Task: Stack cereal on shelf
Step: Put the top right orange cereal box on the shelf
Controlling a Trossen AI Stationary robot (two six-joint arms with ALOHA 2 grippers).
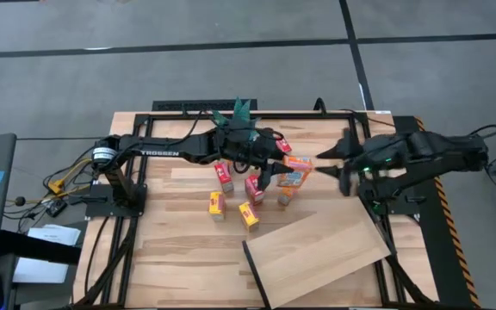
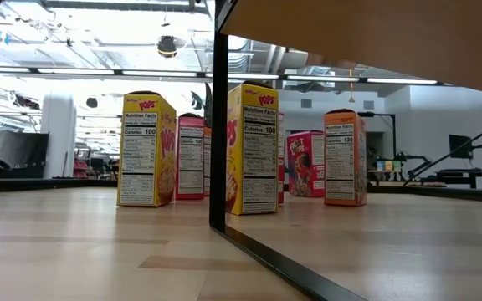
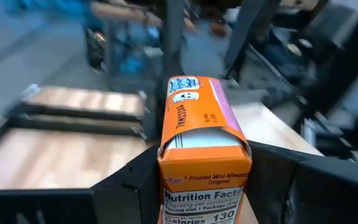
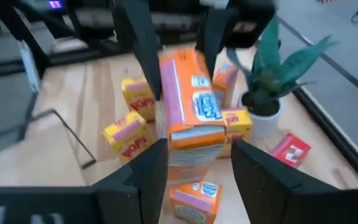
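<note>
**Ana:** Planked wooden tabletop (image 1: 179,258) from above, grey floor all round. Left gripper (image 1: 275,165) holds the orange rectangular cardboard cereal box (image 1: 296,171) up at mid-table, and the right gripper (image 1: 327,165) is at the box's other end. Pale smooth wooden shelf board (image 1: 317,250) lies nearer the camera, well apart.

**Ben:** Table level: yellow cardboard cereal boxes (image 2: 146,150) stand upright behind the shelf's dark edge (image 2: 217,125). No grippers here.

**Ana:** Left wrist: the orange box (image 3: 201,155) sits squarely between the fingers (image 3: 132,183), clamped on its broad sides.

**Ben:** Right wrist: same box (image 4: 191,118) between its half-spread fingers (image 4: 145,177); touching or not, I can't tell. Green potted plant (image 4: 272,81) just beyond.

**Ana:** Light, I'd judge, with thin walls that dent. Squeeze gently across the broad sides, near the middle; glossy print may slip.
</note>
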